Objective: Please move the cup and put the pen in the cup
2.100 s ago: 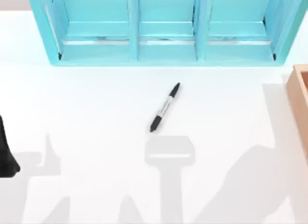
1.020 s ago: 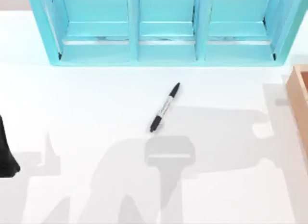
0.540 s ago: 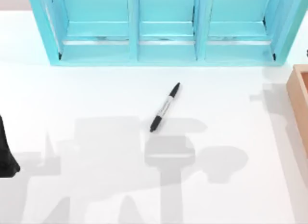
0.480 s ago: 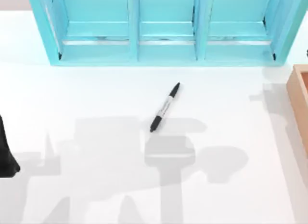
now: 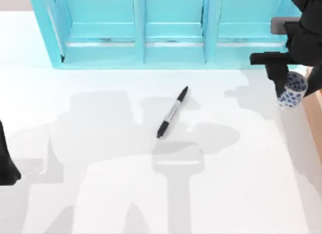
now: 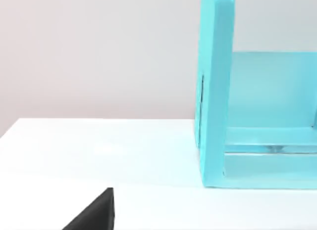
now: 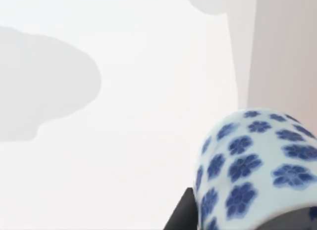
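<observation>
The pen (image 5: 172, 111), slim and black with a pale label band, lies slanted on the white table near the middle. At the far right, above the table, the cup (image 5: 295, 90) is held tilted, white with blue flowers, and my right gripper (image 5: 288, 87) is shut on it. In the right wrist view the cup (image 7: 252, 165) sits close up with a dark finger (image 7: 185, 216) against its side. The cup is well to the right of the pen. My left arm (image 5: 5, 161) is parked at the table's left edge.
A turquoise shelf unit (image 5: 171, 27) with three bays spans the back of the table, and its side panel (image 6: 215, 91) appears in the left wrist view. A wooden box (image 5: 316, 110) stands at the right edge, just beside the cup.
My right arm has come into the top view at the upper right, carrying the cup. Its shadows have shifted across the table. The pen and left arm have not moved.
</observation>
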Tool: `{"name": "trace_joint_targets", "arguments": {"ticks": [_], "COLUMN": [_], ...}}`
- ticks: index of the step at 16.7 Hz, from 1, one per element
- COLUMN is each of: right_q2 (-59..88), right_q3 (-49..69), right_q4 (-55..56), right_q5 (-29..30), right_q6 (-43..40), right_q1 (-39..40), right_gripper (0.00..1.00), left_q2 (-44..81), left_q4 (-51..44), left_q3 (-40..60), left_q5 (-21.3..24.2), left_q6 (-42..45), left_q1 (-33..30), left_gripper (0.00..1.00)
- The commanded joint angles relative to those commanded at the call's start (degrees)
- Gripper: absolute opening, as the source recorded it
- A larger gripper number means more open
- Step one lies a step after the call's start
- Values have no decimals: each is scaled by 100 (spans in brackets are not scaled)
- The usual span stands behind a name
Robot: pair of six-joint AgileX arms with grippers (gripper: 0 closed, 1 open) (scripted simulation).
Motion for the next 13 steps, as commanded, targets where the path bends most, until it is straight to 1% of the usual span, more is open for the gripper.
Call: {"name": "trace_joint_targets", "arguments": {"ticks": [2, 4, 9, 13], "right_q2": [410, 574, 599, 692], "right_q3": [194, 279, 155, -343], "right_q4": [265, 395, 488, 1182], "right_q5": [6, 9, -5, 7], "right_q6": [317, 468, 482, 481], "right_q1": [324, 475, 453, 478], "right_gripper": [0, 0, 0, 0], "left_q2": [0, 0, 0, 0], "left_q4": [0, 0, 0, 0], "left_q3": [0, 0, 0, 0], "left_q5": [0, 0, 0, 0], "left_q6": [0, 0, 0, 0], "left_q1": [0, 0, 0, 0], "left_gripper": [100, 100, 100, 100]}}
